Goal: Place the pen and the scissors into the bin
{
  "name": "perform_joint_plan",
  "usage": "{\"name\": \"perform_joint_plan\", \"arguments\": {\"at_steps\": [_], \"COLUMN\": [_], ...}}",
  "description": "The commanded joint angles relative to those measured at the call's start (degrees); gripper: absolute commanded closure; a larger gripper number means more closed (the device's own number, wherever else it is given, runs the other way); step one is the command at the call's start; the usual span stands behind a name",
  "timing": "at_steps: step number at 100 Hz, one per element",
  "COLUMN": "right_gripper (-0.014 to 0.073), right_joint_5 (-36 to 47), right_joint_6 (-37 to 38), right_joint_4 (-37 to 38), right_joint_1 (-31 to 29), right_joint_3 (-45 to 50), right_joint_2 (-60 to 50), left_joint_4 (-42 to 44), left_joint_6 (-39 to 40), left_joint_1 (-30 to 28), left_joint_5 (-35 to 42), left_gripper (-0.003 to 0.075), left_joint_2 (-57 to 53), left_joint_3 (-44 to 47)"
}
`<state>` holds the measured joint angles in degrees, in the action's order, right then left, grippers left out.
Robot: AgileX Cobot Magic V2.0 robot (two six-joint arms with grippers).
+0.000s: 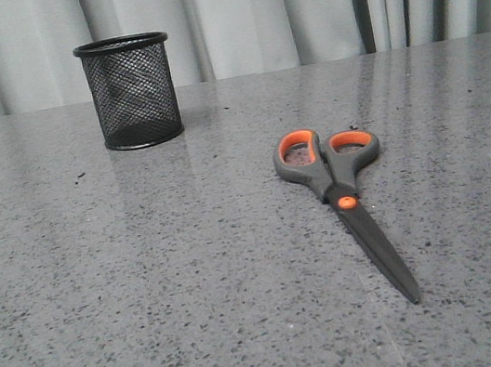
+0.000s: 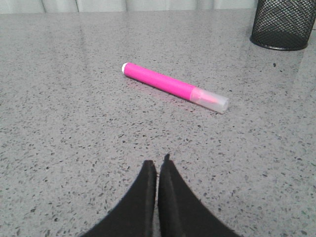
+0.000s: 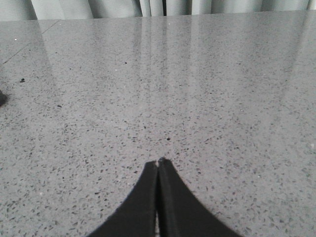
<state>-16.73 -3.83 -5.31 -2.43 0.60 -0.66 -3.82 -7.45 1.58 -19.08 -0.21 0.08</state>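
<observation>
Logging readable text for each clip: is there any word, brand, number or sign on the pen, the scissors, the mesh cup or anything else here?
None readable in any view.
pen: no print visible.
scissors: no brand or number visible.
mesh cup: no label.

Grey speckled table [image 1: 152, 303]; pale curtain [image 1: 291, 6], perhaps pleated.

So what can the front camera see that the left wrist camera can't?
Only the front view shows the scissors, lying flat and closed on the table. Only the left wrist view shows the pen, lying on its side, and the left end effector, its fingers shut on nothing. Both views show the bin standing upright, and the same speckled grey tabletop.
</observation>
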Motion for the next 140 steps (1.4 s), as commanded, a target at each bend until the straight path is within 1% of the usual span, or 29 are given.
{"name": "perform_joint_plan", "arguments": {"at_steps": [1, 63, 70, 75, 86, 91, 94, 96, 98, 101, 103, 107, 116, 123, 130, 135, 140], "right_gripper": [0.0662, 0.0662, 0.0662, 0.0662, 0.0662, 0.0662, 0.0662, 0.0662, 0.0662, 0.0662, 0.0662, 0.0662, 0.0662, 0.0662, 0.0662, 0.0662, 0.0652], "right_joint_5": [4.78, 5.75, 9.57, 15.54, 26.74, 30.23, 30.99, 30.59, 29.65, 28.49, 27.56, 25.64, 24.12, 25.83, 27.02, 25.04, 21.28], "right_joint_6": [-0.64, -0.64, -0.64, -0.49, 1.09, 2.53, 3.47, 3.83, 4.55, 4.56, 4.56, 4.56, 4.56, 6.45, 10.41, 10.62, 10.62], "right_joint_4": [-0.05, -0.05, -0.05, -0.57, -4.91, -7.15, -8.87, -10.22, -11.81, -12.88, -13.82, -14.38, -14.51, -15.29, -15.86, -15.86, -15.86], "right_joint_1": [-0.29, -0.29, -0.29, -0.29, -0.29, -0.29, -0.19, -0.18, -0.18, -0.18, -0.18, -0.18, -0.18, -0.18, -0.18, -0.18, -0.1], "right_joint_3": [0.86, 0.86, 0.86, 0.86, 0.86, 0.86, 0.76, 0.76, 0.76, 0.76, 0.76, 0.76, 0.76, 0.65, 0.04, -1.27, -3.25], "right_joint_2": [-1.05, -1.05, -1.05, -1.05, -1.05, -1.05, -1.05, -1.05, -1.05, -1.05, -1.05, -1.05, -1.05, -1.05, -1.05, -0.93, -0.47], "left_joint_4": [-0.32, -0.32, -0.32, -0.05, -0.05, -1.25, -3.75, -7.08, -12.99, -17.97, -22.95, -32.75, -46.35, -55.4, -61.51, -65.58, -66.3], "left_joint_6": [0.63, 0.63, 0.63, 0.63, 0.63, 0.63, 0.74, 0.73, 0.73, 0.73, 0.73, 0.73, 0.73, 0.73, 0.73, 0.73, 0.44], "left_joint_1": [-0.12, -0.12, -0.12, -0.12, -0.12, -0.12, -0.12, -0.12, -0.12, -0.12, -0.12, -0.12, -0.12, -0.12, 0.0, 0.0, 0.08], "left_joint_5": [2.87, 2.87, 2.87, 3.0, 3.8, 6.54, 9.01, 10.98, 13.01, 15.49, 17.17, 20.22, 23.51, 23.75, 23.77, 22.51, 20.12], "left_gripper": [0.0739, 0.0739, 0.0739, 0.0739, 0.0739, 0.0739, 0.0739, 0.0739, 0.0739, 0.0739, 0.0739, 0.0739, 0.0739, 0.0739, 0.0739, 0.0738, 0.0722], "left_joint_2": [-1.85, -1.85, -1.85, -1.85, -1.85, -1.85, -1.85, -1.85, -1.85, -1.85, -1.85, -1.85, -1.85, -1.85, -1.85, -1.85, -1.75], "left_joint_3": [2.48, 2.48, 2.48, 2.48, 2.48, 2.48, 2.48, 2.48, 2.48, 2.48, 2.48, 2.48, 2.38, 2.38, 2.38, 1.76, 0.53]}}
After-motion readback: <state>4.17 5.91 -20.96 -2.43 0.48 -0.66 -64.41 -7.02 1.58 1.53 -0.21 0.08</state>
